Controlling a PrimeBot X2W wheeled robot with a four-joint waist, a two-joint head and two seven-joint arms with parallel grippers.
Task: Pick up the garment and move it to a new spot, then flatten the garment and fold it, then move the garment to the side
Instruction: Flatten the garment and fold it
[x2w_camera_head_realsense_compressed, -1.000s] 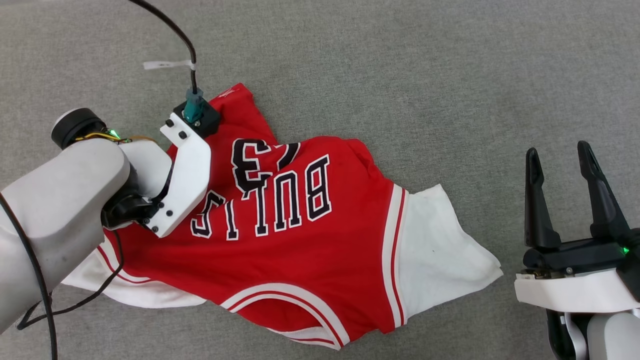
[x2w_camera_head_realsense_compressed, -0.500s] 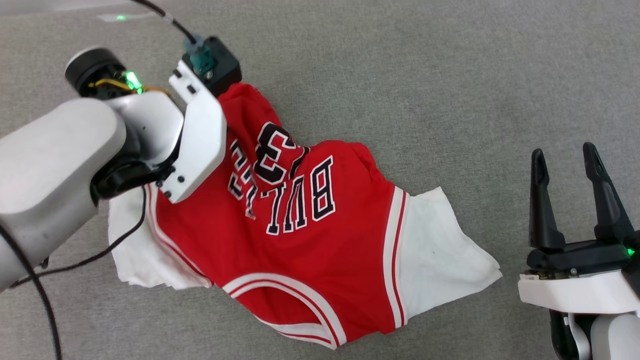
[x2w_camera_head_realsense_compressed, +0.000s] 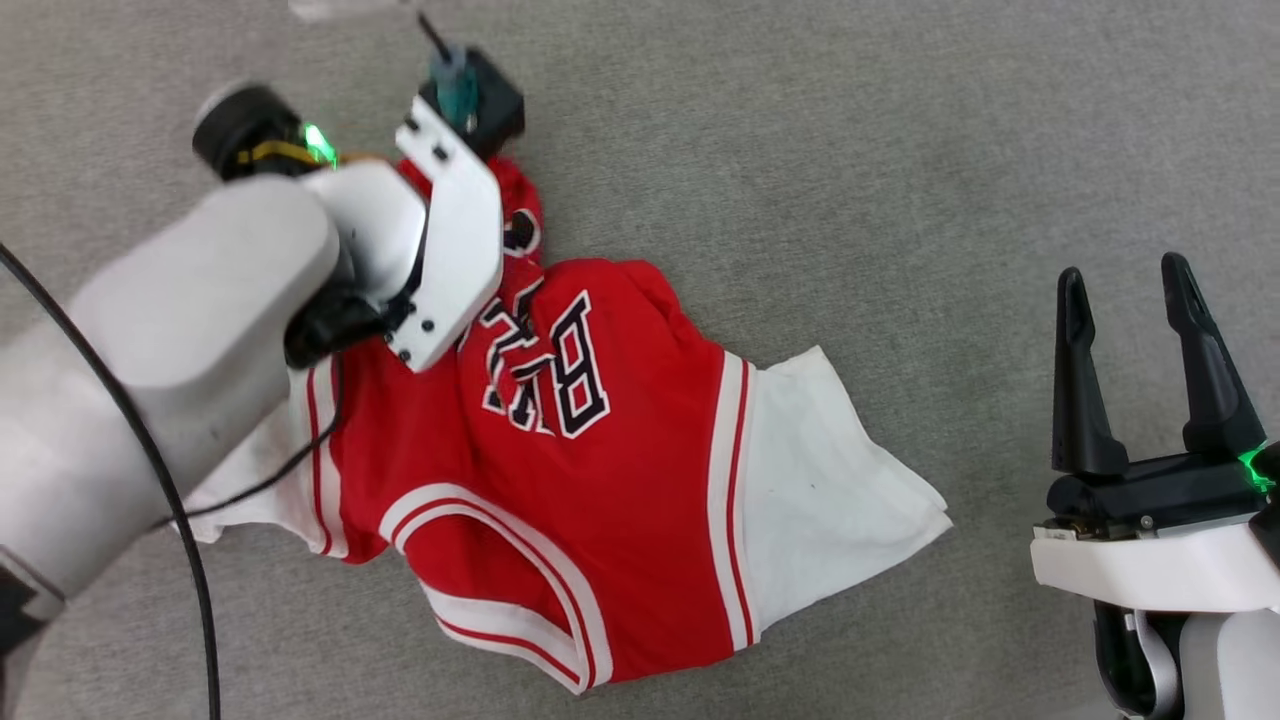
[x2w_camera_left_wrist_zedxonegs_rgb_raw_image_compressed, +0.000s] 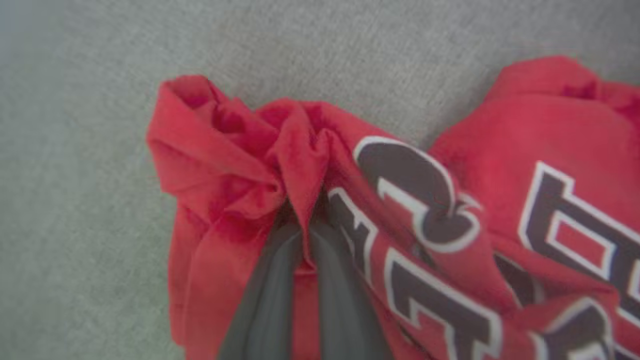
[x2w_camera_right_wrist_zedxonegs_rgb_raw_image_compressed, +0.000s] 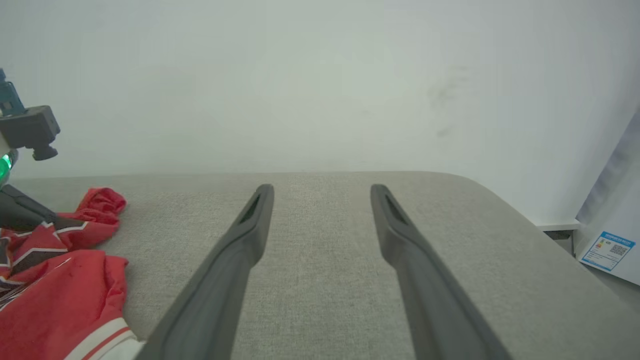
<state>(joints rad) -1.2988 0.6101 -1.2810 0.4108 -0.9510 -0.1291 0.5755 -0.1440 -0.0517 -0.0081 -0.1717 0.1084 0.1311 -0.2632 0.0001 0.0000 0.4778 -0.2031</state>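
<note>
The grey padded surface (x2w_camera_head_realsense_compressed: 880, 150) lies bare along the far side and between the shirt (x2w_camera_head_realsense_compressed: 620, 480) and the right gripper (x2w_camera_head_realsense_compressed: 1140, 300), whose fingers stand wide apart with nothing between them, so that side is open to a reach. The left side is crowded: the left arm (x2w_camera_head_realsense_compressed: 190, 330), with a black cable (x2w_camera_head_realsense_compressed: 196, 575) trailing across it, covers the shirt's left sleeve and shoulder, and the left gripper (x2w_camera_left_wrist_zedxonegs_rgb_raw_image_compressed: 306, 240) is clamped on a bunched red fold at the shirt's far edge. Beyond the surface's far edge a pale wall (x2w_camera_right_wrist_zedxonegs_rgb_raw_image_compressed: 320, 75) rises.
</note>
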